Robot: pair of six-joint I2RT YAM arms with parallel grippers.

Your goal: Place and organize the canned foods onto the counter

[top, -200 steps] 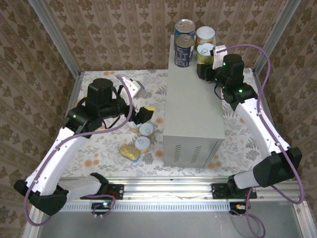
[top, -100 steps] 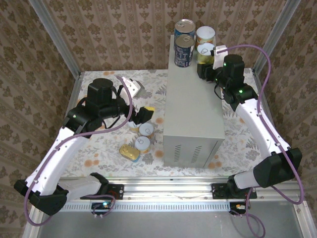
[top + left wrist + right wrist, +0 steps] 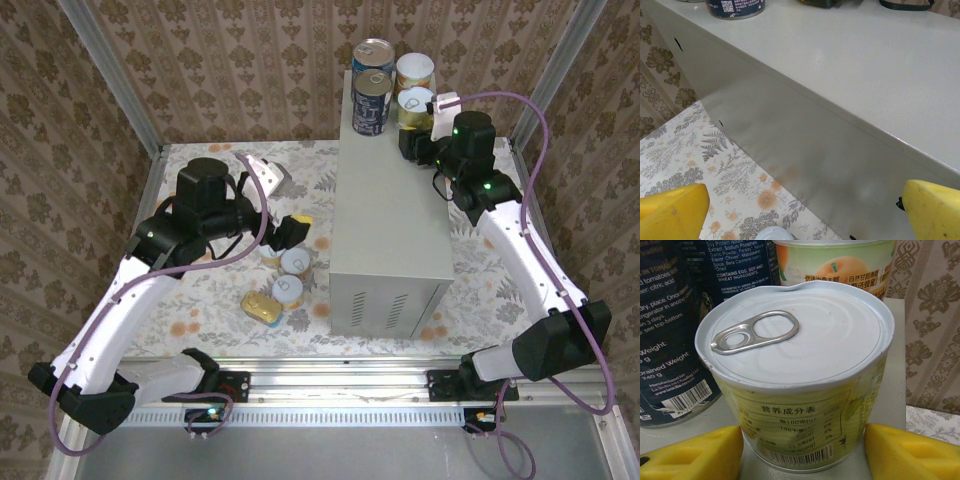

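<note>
1. The tall pale grey-beige metal box serving as the counter (image 3: pixel 395 220) carries four tins at its far edge. Two blue-labelled silver-topped cans (image 3: pixel 372 100) stand toward the far left corner. A short can with an orange-fruit label (image 3: pixel 414 72) stands at the far right corner.
2. The short yellow can with a white pull-tab lid (image 3: pixel 795 340) stands upright just nearer than that one. The right gripper (image 3: pixel 804 450) straddles its base, with yellow fingers (image 3: pixel 695 455) close on either side. I cannot tell whether they press it.
3. The left gripper (image 3: pixel 293 232) hangs beside the counter's left side, jaws spread wide and holding nothing.
4. On the floral-patterned floor surface (image 3: pixel 200 310) below it stand three white-lidded short cans (image 3: pixel 297 262). A flat oblong yellow tin (image 3: pixel 262 306) lies just beside the nearest one.
</note>
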